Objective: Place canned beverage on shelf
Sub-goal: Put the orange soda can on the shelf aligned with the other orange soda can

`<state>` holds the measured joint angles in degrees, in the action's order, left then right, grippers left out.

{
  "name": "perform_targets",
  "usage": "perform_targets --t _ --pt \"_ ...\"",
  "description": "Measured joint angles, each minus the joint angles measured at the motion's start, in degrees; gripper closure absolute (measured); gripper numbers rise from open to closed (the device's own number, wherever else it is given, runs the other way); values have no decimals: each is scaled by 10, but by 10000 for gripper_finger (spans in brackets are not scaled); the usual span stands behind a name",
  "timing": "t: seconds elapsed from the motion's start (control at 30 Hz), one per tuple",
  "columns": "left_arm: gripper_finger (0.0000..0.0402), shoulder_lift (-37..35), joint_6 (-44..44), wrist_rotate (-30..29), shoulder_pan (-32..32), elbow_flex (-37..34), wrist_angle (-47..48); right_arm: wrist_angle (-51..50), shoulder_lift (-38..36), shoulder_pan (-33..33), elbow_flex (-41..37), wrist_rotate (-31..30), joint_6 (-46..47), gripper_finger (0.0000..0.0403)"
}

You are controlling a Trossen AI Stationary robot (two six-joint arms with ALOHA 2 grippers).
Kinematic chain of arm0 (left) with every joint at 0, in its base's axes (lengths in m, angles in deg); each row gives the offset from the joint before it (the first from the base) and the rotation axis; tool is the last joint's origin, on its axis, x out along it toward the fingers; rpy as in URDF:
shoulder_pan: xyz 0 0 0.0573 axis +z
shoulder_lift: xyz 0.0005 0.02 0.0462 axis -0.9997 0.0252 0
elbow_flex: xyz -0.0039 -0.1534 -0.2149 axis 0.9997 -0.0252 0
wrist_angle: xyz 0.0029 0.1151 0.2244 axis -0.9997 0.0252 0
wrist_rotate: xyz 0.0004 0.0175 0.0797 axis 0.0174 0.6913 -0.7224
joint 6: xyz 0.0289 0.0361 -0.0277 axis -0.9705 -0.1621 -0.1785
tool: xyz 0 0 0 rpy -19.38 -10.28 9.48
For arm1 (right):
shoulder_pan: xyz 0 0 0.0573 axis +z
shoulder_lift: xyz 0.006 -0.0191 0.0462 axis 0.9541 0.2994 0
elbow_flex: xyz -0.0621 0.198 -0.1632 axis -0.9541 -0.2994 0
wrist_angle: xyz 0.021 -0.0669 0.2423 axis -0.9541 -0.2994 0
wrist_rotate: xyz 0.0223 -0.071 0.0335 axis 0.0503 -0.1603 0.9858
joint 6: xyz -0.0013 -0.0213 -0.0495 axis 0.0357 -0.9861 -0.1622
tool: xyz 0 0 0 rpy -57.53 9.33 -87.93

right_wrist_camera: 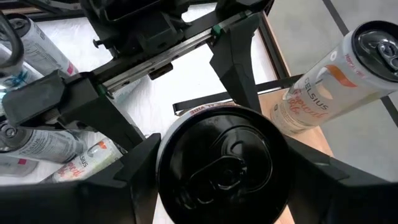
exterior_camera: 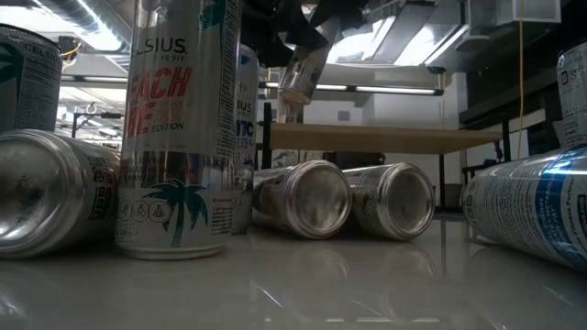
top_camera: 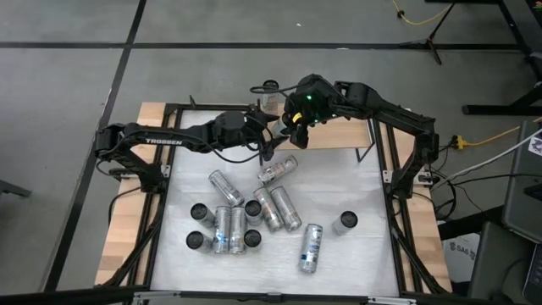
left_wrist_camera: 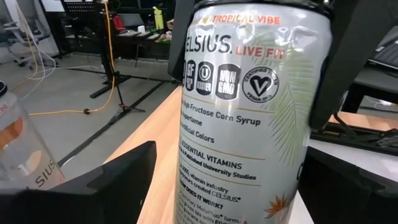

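White table (top_camera: 356,191): scattered cans (top_camera: 254,216); shelf (top_camera: 339,135): one can (top_camera: 269,90).

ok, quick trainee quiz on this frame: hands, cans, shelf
1. True or false: the right hand grips a can.
2. How many cans stand on the shelf? A: none. B: one. C: three.
3. Fill in: the left hand has its jaws ___ on either side of that gripped can.

Key:
1. True.
2. B, the orange can.
3. Open.
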<state>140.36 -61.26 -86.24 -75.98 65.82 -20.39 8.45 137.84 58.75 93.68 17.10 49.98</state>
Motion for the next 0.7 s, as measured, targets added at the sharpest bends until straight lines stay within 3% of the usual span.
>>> perform_targets --t 0.23,0.43,0.7 --pt "112 0 0 2 0 0 0 2 0 -1 0 -3 2 147" --pt "166 0 -1 2 0 0 0 1 0 -1 0 0 3 109" --pt "167 0 -1 -3 0 0 2 5 0 -1 0 1 3 72"
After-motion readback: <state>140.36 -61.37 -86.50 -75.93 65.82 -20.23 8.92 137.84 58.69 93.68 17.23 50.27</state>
